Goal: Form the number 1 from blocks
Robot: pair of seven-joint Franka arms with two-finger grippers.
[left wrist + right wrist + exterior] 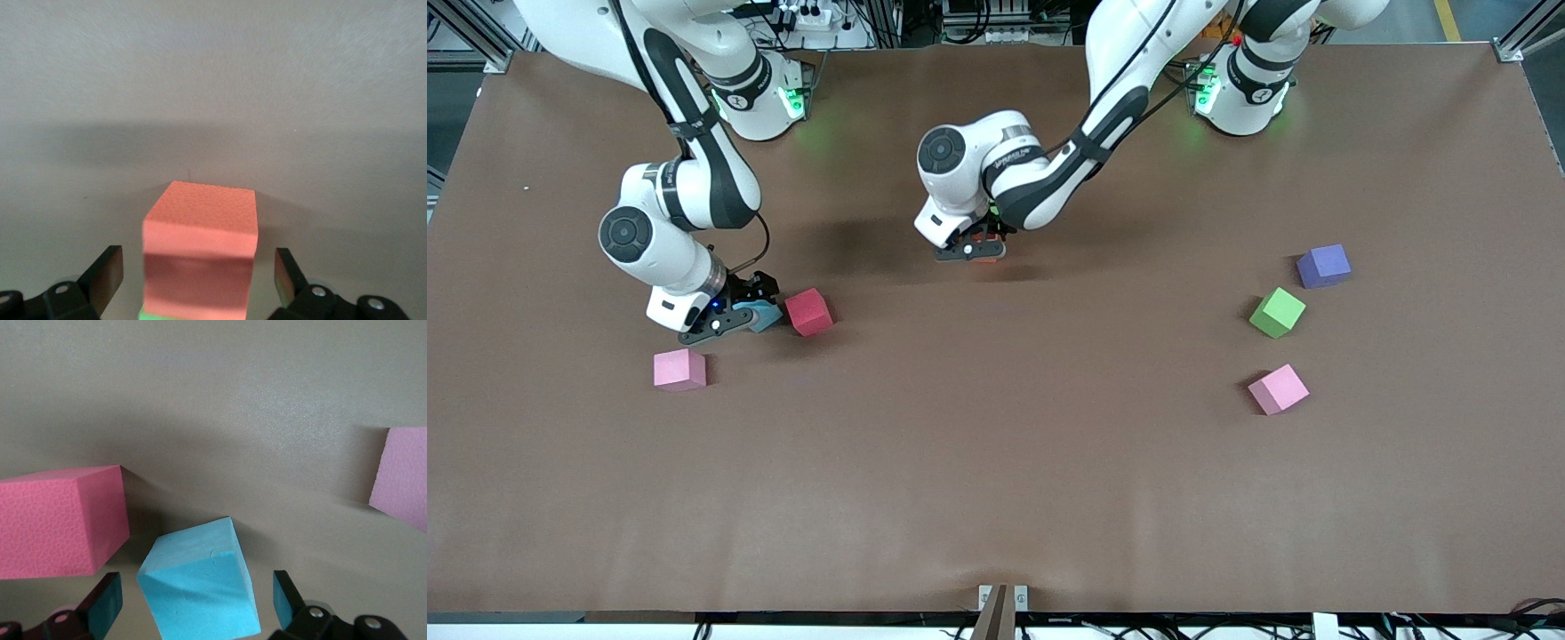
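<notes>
Where cubes lie scattered, brown matte table point(996, 462) shows bare.

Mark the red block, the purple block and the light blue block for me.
red block point(809, 311), front view, on its top face.
purple block point(1324, 265), front view, on its top face.
light blue block point(200, 587), right wrist view, on its facing side, between the fingers.

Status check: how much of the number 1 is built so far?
Barely started: only an orange and a green block are together. The left pincer is open around the orange block mid-table. The right pincer is open around the light blue block, beside the red block. Remaining: the pink block, second pink block, other green block and purple block lie scattered.
</notes>
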